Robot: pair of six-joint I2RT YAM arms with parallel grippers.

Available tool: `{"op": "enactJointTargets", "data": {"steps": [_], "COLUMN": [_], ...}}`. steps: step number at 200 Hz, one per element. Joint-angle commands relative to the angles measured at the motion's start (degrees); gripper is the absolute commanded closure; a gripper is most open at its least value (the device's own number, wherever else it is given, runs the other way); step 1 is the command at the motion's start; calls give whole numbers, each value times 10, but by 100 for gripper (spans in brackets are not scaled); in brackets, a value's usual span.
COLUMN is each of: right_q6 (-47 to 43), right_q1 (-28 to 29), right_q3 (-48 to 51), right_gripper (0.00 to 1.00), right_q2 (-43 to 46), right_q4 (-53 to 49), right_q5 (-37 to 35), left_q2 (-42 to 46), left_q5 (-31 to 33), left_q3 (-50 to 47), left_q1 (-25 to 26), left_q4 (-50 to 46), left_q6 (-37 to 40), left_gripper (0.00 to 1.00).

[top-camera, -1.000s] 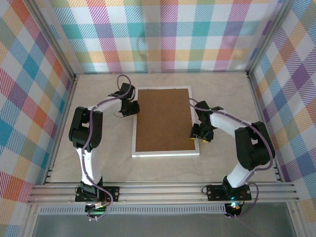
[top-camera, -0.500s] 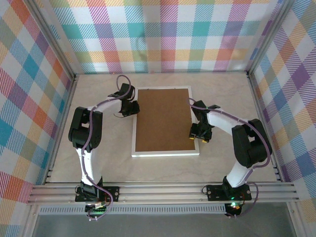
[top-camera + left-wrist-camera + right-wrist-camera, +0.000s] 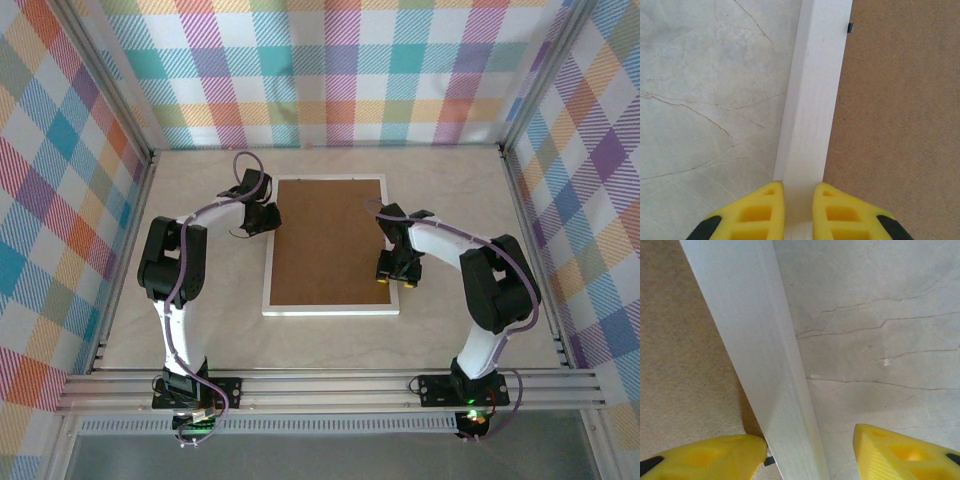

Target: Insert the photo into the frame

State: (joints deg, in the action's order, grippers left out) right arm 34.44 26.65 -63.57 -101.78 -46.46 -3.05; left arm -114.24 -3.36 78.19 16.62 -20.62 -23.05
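Observation:
The frame (image 3: 330, 309) lies face down on the table, its white edge around a brown backing board (image 3: 328, 240). The photo is hidden. My left gripper (image 3: 268, 222) is at the frame's left rail near the far corner. In the left wrist view its yellow fingers (image 3: 765, 210) stand almost together above the white rail (image 3: 815, 100), holding nothing. My right gripper (image 3: 393, 278) is at the right rail. In the right wrist view it (image 3: 810, 445) is open astride the rail (image 3: 755, 340), one finger over the board (image 3: 685, 365) and the other over the table.
The pale marbled table (image 3: 200, 330) lies on both sides of the frame. Plaid walls close the back and sides, and a metal rail (image 3: 330, 385) runs along the near edge. A small dark tab (image 3: 850, 28) sits at the board's edge.
The frame has slid a little to the left and the right gripper has moved left with it. The left arm has barely moved.

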Motion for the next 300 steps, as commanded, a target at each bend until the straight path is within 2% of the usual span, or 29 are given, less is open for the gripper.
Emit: {"op": "enactJointTargets", "data": {"steps": [1, 34, 59, 93, 187, 265, 300], "right_q6": [-20, -38, -50, -52, -57, -49, -40], "right_q1": [30, -3, -16, -41, -61, -63, -49], "right_q3": [22, 3, 1, 20, 52, 98, 100], "right_gripper": [42, 41, 40, 40, 41, 41, 41], "right_q2": [-38, 35, 62, 82, 94, 26, 26], "right_q4": [58, 12, -19, -21, -44, 45, 39], "right_q5": [63, 42, 7, 3, -29, 35, 26], "left_q2": [4, 13, 17, 19, 19, 22, 21], "left_q5": [-68, -61, -60, -60, -60, -57, -59], "left_q3": [-8, -10, -14, -15, -15, -19, -22], "left_q1": [22, 13, 5, 1, -1, -2, -2], "left_q4": [-47, -50, -50, -52, -53, -56, -50], "left_q6": [-20, -17, -15, -13, -12, -10, -13], "left_gripper": [86, 85, 85, 84, 83, 83, 83]}}
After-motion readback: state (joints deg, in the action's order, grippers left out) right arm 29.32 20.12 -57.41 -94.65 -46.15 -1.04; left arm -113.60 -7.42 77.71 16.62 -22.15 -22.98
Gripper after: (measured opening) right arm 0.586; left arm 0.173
